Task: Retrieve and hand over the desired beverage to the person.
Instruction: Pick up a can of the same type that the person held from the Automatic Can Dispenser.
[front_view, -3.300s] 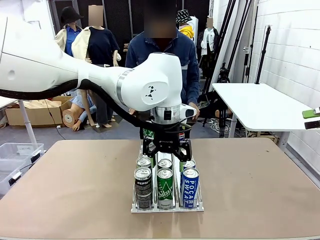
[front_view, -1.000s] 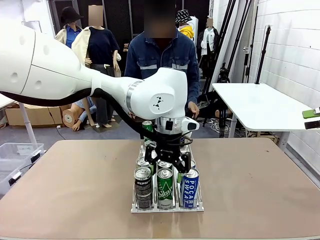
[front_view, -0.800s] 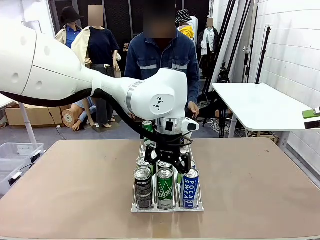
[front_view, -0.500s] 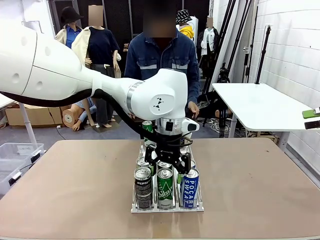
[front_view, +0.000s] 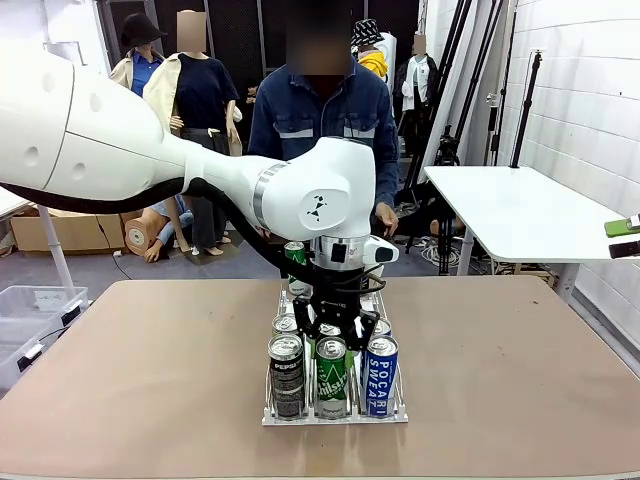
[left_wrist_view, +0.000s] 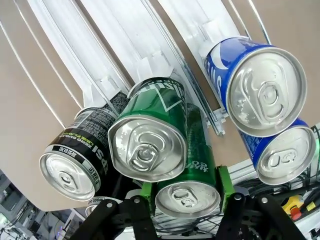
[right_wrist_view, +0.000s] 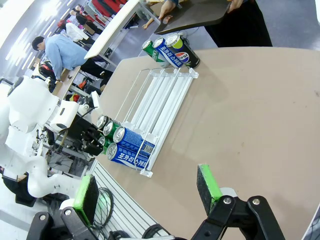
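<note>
Front view: L gripper (front_view: 332, 330) over rack (front_view: 268, 412) | pads (left_wrist_view: 146, 192) pinch front green Chilsung can (front_view: 330, 375) (mid lane, betw. PEPSI can (front_view: 286, 378) & POCARI SWEAT can (front_view: 380, 376)) | R gripper (right_wrist_view: 148, 190) spread wide above table (right_wrist_view: 250, 100) | person (front_view: 320, 120) at far side

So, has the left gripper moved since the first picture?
Yes. The left gripper has dropped lower, closer to the top of the front green can, and its fingers have narrowed onto that can.
</note>
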